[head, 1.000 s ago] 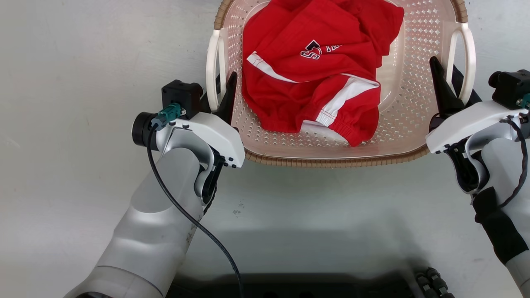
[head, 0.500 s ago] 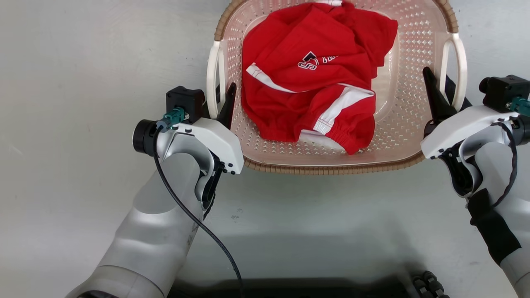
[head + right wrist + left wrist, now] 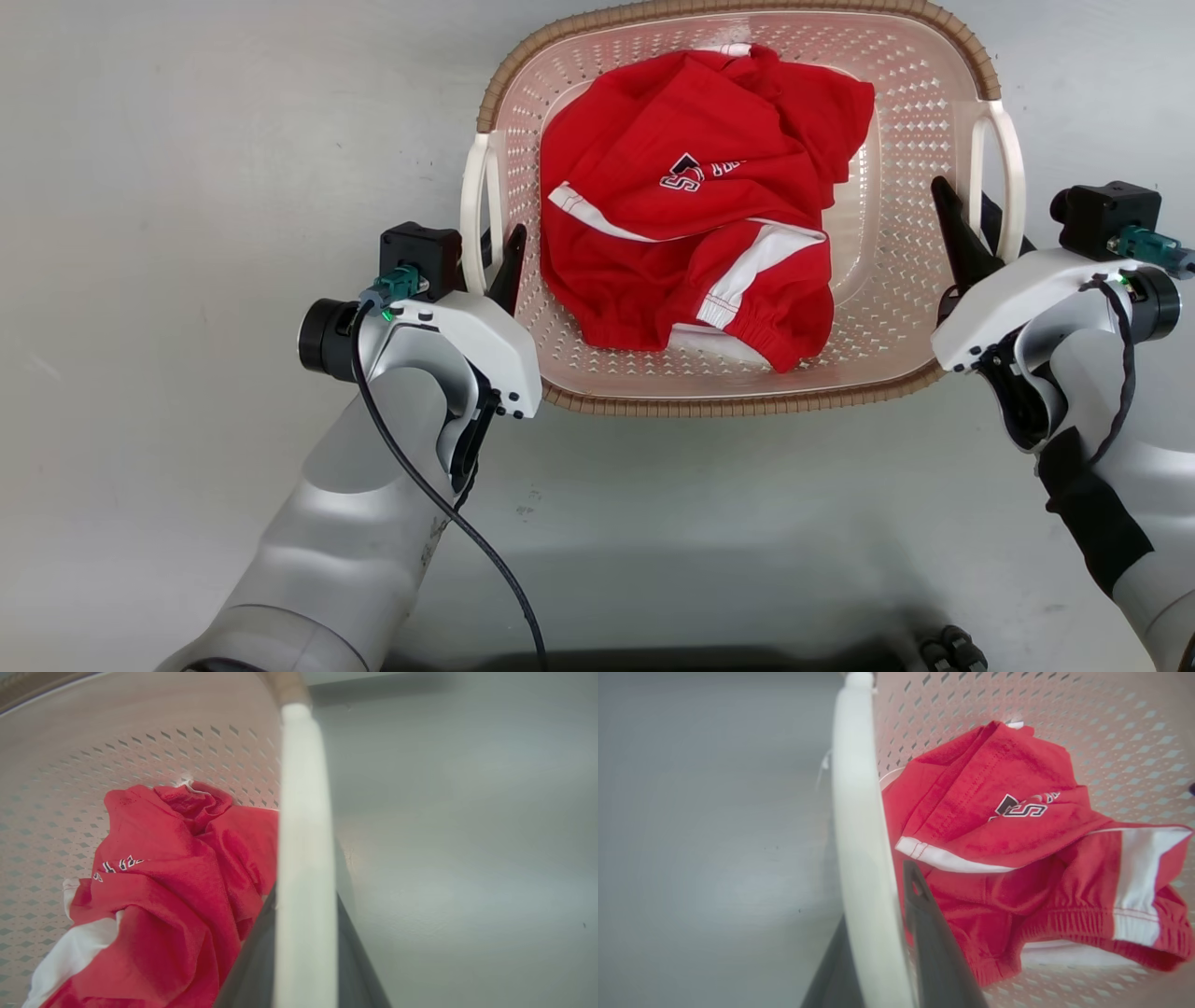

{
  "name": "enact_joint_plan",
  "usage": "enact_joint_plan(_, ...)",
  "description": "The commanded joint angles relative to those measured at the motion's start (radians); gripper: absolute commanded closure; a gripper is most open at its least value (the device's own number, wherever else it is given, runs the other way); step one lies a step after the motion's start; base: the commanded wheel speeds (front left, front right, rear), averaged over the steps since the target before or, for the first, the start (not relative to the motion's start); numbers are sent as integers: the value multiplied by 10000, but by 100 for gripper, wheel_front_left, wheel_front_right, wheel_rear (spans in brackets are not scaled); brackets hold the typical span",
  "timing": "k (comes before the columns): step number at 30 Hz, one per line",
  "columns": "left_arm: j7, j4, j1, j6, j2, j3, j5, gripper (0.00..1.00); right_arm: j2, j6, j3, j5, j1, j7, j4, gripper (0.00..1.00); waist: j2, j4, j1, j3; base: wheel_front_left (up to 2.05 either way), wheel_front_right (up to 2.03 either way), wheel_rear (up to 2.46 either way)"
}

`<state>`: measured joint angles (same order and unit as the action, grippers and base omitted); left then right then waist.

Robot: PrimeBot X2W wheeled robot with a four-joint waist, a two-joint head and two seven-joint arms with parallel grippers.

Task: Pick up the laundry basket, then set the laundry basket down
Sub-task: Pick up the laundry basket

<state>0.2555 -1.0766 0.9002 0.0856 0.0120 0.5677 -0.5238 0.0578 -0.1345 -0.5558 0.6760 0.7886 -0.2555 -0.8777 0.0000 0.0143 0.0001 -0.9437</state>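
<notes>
1. The laundry basket [image 3: 728, 403] is held ahead, over the floor [image 3: 187, 187]; whether the two touch cannot be told.
2. The left claw [image 3: 499, 245] is clamped on the left handle [image 3: 471, 215], and the right claw [image 3: 966, 201] on the right handle [image 3: 1014, 177].
3. The basket's long axis is spanned from claw to claw.

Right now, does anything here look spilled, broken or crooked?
Nothing stands out. The laundry basket looks whole, its rim unbroken, and the crumpled red garment lies wholly inside it, nothing over the edge. The jaws are shut on its white left handle and right handle.

glossy plastic laundry basket [image 3: 896, 280], red cloth garment [image 3: 691, 233], smooth matt floor [image 3: 187, 187]
</notes>
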Motion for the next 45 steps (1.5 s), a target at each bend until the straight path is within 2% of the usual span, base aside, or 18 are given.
enact_joint_plan(1, 63, -159, -136, 188, -622, -84, -46, 100, 533, 38, -157, 84, -177, -63, -270, 100, 0, -19, 0, 123, 0, 0, 0)
enact_joint_plan(20, -76, -1712, 149, 425, -622, 707, -780, 100, 336, 38, -1379, 972, 383, -63, -1556, 100, 0, -234, 0, 1247, 0, 0, 0)
enact_joint_plan(30, -1016, -2043, 58, 446, -638, 1005, -1055, 100, 184, 38, -2464, 1574, 554, 451, -2399, 100, 0, -322, 0, 1924, 0, 0, 0)
enact_joint_plan(36, -1499, -2068, -149, 448, -739, 1315, -1246, 100, 165, 38, -3074, 2059, 542, 1009, -2587, 100, 0, -392, 0, 2422, 0, 0, 0)
enact_joint_plan(45, -1894, -1959, -524, 449, -926, 1695, -1749, 100, 153, 38, -3679, 2719, 352, 1223, -2788, 100, 0, -400, 0, 3161, 0, 0, 0)
